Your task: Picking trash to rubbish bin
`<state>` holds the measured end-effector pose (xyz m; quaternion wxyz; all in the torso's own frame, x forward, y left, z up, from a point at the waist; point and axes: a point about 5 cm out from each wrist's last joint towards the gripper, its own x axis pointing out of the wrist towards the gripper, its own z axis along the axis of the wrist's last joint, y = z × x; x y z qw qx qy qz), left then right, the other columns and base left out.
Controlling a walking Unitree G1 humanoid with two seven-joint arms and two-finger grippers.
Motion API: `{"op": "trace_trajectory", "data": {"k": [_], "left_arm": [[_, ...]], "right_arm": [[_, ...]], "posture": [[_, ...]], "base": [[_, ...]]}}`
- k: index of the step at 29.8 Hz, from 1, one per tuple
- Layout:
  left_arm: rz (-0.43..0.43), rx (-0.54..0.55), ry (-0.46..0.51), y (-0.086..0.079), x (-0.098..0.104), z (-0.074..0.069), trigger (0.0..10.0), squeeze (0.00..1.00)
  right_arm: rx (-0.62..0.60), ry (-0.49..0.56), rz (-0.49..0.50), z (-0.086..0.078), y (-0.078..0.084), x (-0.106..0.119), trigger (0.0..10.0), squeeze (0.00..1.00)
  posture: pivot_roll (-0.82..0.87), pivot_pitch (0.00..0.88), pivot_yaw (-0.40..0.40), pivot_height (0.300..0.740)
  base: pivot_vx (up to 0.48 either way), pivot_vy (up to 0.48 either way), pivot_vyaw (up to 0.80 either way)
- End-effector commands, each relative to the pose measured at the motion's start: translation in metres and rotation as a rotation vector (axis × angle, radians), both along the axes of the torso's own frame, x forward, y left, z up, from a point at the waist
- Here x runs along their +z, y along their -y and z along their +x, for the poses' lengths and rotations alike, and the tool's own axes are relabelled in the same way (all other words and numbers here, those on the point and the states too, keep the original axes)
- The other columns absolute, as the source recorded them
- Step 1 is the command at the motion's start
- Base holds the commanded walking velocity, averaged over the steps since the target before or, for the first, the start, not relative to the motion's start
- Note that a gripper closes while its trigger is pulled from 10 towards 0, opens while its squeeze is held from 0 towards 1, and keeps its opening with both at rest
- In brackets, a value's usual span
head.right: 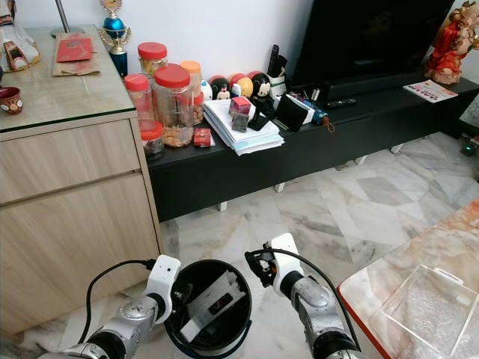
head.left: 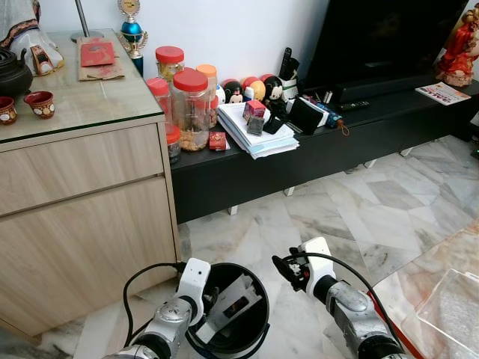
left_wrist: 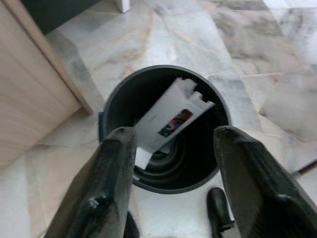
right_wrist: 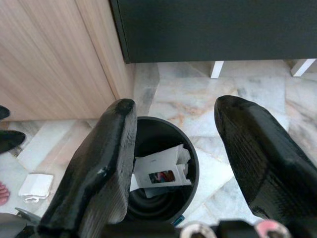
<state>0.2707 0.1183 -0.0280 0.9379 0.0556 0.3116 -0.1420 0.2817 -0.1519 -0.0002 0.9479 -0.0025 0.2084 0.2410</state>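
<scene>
bin: we're seeing the black rubbish bin sitting on the marble floor, just beside the wooden cabinet
trash: white carton is lying tilted inside it
left gripper: hovering above, jaws released
right gripper: jaws released too, holding nothing

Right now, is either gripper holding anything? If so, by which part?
Nothing is held. The left gripper and right gripper are both open and empty, the left one above and the right one to the right of the black bin; the white carton lies inside it.
</scene>
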Motion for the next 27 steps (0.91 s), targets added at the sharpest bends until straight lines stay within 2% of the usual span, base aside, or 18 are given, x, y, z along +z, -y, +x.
{"op": "trace_trajectory", "data": {"k": [1,4,6,9,12,14,15,16,18,19,24,25,27], "left_arm": [[0.023,0.015,0.02,-0.003,0.001,0.001,10.0,0.0],[0.043,0.061,0.044,-0.01,0.002,0.002,10.0,0.0],[0.102,0.136,0.1,-0.024,0.003,0.001,10.0,0.0],[0.159,0.171,0.174,-0.031,0.007,0.003,10.0,0.0],[0.165,0.208,0.235,-0.035,0.013,0.006,10.0,0.0],[0.172,0.271,0.366,-0.039,0.028,0.013,10.0,0.0],[0.172,0.271,0.366,-0.039,0.028,0.013,10.0,0.0],[0.167,0.296,0.443,-0.04,0.037,0.017,10.0,0.0],[0.163,0.303,0.476,-0.04,0.041,0.018,10.0,0.0],[0.162,0.306,0.539,-0.039,0.05,0.022,10.0,0.0],[0.172,0.293,0.69,-0.033,0.073,0.031,10.0,0.0],[0.172,0.287,0.767,-0.029,0.087,0.037,10.0,0.0],[0.176,0.279,0.816,-0.026,0.096,0.041,10.0,0.0]], "right_arm": [[-0.037,0.008,0.003,0.002,0.005,0.001,10.0,0.0],[-0.056,0.002,-0.008,0.001,0.007,-0.001,10.0,0.0],[-0.067,0.027,0.004,0.0,0.008,0.0,10.0,0.0],[-0.067,0.072,0.034,0.003,0.006,0.006,10.0,0.0],[-0.08,0.105,0.042,0.006,0.006,0.011,10.0,0.0],[-0.103,0.175,0.076,0.013,0.005,0.023,10.0,0.0],[-0.103,0.175,0.076,0.013,0.005,0.023,10.0,0.0],[-0.117,0.226,0.096,0.018,0.003,0.031,10.0,0.0],[-0.127,0.247,0.105,0.021,0.003,0.035,10.0,0.0],[-0.141,0.282,0.117,0.025,0.002,0.041,10.0,0.0],[-0.162,0.369,0.166,0.036,-0.003,0.061,10.0,0.0],[-0.172,0.408,0.181,0.042,-0.005,0.07,10.0,0.0],[-0.176,0.431,0.191,0.044,-0.007,0.076,10.0,0.0]], "posture": [[0.16,0.0,-0.14,0.74],[0.16,0.0,-0.14,0.74],[0.17,0.0,-0.136,0.74],[0.17,0.0,-0.13,0.74],[0.17,0.0,-0.13,0.74],[0.17,0.0,-0.13,0.74],[0.17,0.0,-0.13,0.74],[0.18,0.0,-0.127,0.74],[0.18,0.0,-0.127,0.74],[0.18,0.0,-0.127,0.74],[0.18,0.0,-0.129,0.74],[0.18,0.0,-0.127,0.74],[0.18,0.0,-0.127,0.74]], "base": [[0.0,0.0,0.0],[0.0,0.0,0.0],[0.0,0.0,0.0],[0.0,0.0,0.0],[0.0,0.0,0.0],[0.0,0.0,0.0],[0.0,0.0,0.0],[0.0,0.0,0.0],[0.0,0.0,0.0],[0.0,0.0,0.0],[0.0,0.0,0.0],[0.0,0.0,0.0],[0.0,0.0,0.0]]}}
